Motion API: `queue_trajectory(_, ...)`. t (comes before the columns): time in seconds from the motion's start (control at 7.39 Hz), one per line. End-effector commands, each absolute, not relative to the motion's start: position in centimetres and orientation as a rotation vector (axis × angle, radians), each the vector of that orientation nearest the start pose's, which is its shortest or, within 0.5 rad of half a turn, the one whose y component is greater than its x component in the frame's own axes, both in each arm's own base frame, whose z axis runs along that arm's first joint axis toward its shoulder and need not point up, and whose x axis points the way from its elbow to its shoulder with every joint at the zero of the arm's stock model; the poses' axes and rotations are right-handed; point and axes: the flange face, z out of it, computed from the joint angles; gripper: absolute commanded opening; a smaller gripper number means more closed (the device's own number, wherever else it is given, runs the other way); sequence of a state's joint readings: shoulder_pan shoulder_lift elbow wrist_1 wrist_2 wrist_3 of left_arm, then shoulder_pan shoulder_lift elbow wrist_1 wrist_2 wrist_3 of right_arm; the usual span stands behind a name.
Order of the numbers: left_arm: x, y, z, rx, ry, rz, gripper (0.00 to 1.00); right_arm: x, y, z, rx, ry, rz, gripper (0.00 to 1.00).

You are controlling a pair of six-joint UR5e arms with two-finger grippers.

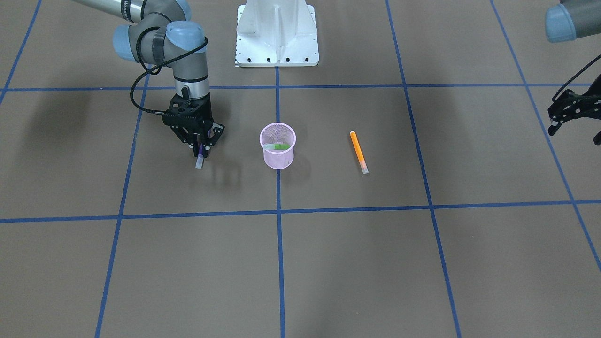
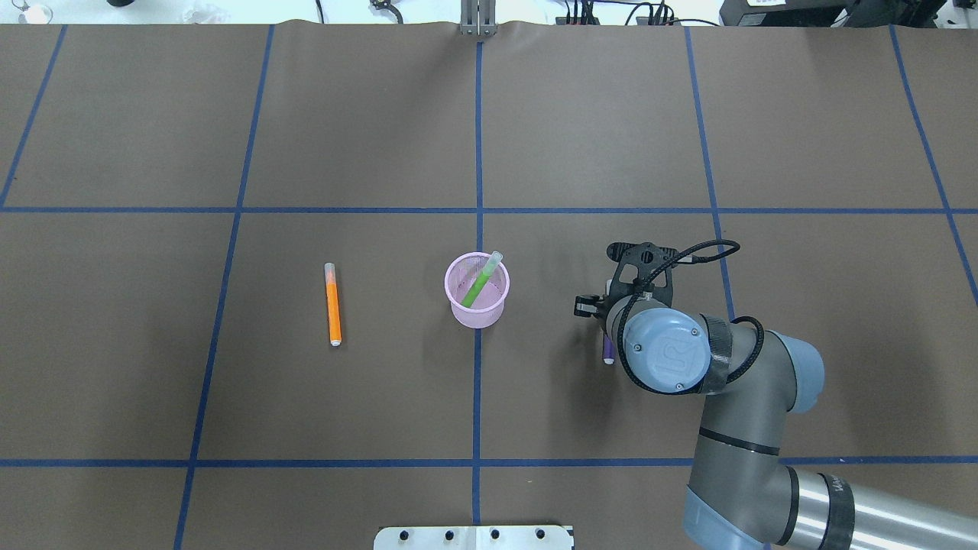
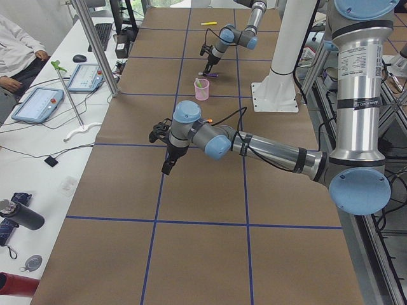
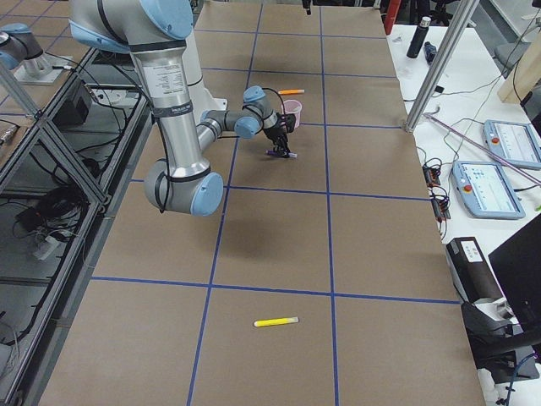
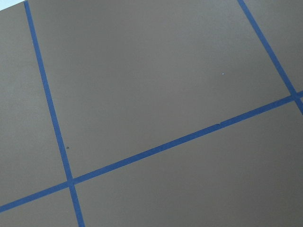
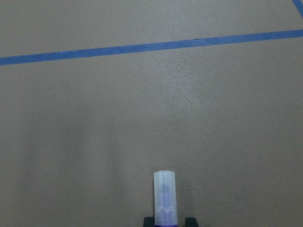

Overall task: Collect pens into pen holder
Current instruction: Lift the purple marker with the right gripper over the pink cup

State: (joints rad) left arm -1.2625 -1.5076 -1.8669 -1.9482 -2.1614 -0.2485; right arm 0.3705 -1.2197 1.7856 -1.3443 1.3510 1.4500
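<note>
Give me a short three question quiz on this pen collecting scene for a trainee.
1. True or false: the slim green pen leans inside the round pink wire-mesh cup.
2. Which does the right gripper grip? A) the green pen B) the slim purple pen with a pale end C) nothing
3. Fill in: the slim orange pen lies flat on the brown ___, across the cup from that gripper.
Key: 1 true; 2 C; 3 table.

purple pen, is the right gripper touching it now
Touching. The front-facing view shows the right gripper closing on the purple pen; the right wrist view shows the pen sticking out from between its jaws.
</note>
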Motion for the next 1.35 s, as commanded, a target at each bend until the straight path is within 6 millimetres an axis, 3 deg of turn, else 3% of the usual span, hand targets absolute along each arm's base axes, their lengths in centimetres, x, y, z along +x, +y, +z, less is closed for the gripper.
queue_trajectory(0.0,7.3,-48.6,50.5,0.416,0.714,0.238,1.0,-50.1,-38.9,33.6,0.427,-0.711,0.354,0.0)
queue_trajectory(0.27,7.3,-48.6,50.4,0.417,0.715,0.237,1.0,-49.9,-39.6,29.5,0.429,-0.69,0.363,0.0)
queue_trajectory(0.54,7.3,-48.7,50.5,0.415,0.714,0.236,1.0,-48.4,-39.8,25.0,0.506,-0.739,0.417,0.0)
queue_trajectory(0.95,7.4,-48.7,50.6,0.414,0.714,0.238,1.0,-47.6,-40.9,18.8,0.619,-0.83,0.698,0.0)
queue_trajectory(1.22,7.3,-48.7,50.8,0.411,0.713,0.236,1.0,-50.5,-38.3,16.6,0.708,-0.838,0.75,0.0)
